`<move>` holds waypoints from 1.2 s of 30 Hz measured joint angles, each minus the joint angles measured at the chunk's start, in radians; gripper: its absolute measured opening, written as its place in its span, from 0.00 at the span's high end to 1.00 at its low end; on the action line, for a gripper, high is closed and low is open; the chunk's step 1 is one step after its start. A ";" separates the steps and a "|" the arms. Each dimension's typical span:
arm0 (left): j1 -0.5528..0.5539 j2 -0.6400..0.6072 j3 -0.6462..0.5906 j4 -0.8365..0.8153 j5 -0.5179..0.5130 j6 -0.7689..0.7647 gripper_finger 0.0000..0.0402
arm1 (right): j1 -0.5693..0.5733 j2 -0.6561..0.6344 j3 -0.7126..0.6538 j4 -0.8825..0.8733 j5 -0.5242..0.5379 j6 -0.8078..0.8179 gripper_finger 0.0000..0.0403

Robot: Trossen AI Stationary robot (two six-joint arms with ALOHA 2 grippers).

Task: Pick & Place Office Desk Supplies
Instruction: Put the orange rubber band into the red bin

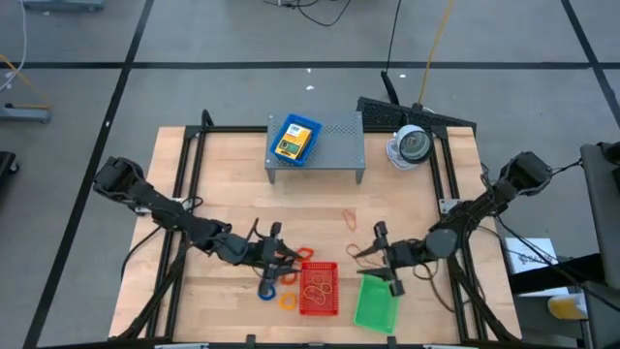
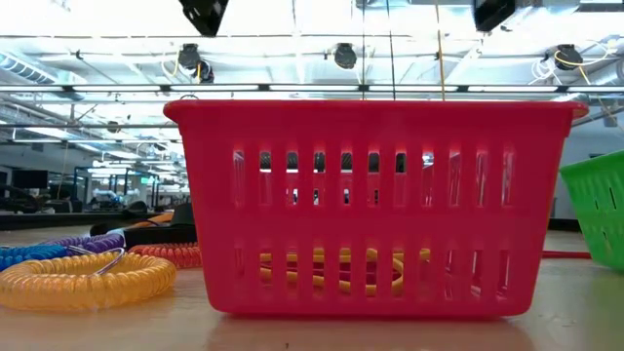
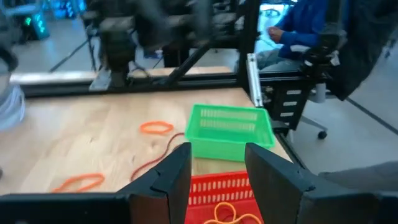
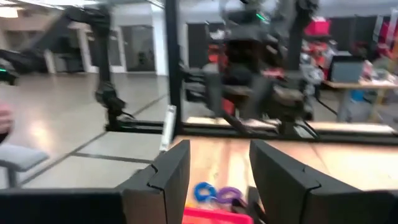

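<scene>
The red tray (image 2: 375, 205) fills our low view; the coiled rings (image 1: 286, 281) lie just left of it, directly under our left tool (image 1: 276, 254), the nearer arm. Both tools, the right tool (image 1: 383, 254) too, stand parted and empty.

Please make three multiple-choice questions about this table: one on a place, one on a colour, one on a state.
1. Where is the yellow-and-blue box?
A. on the grey shelf
B. in the red tray
C. on the floor

2. What colour is the tray just beside the red tray, on the right arm's side?
A. blue
B. green
C. white

3. What is inside the red tray?
A. nothing
B. a crayon box
C. yellow-orange bands

Answers:
1 A: the high view shows it lying on the grey shelf.
2 B: the high view shows a green tray there.
3 C: yellow-orange bands show through its slots in the low view.
</scene>
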 joint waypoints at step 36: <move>0.053 -0.191 0.001 -0.235 -0.046 0.029 0.61 | -0.383 0.265 0.721 -1.642 -0.492 -0.189 0.62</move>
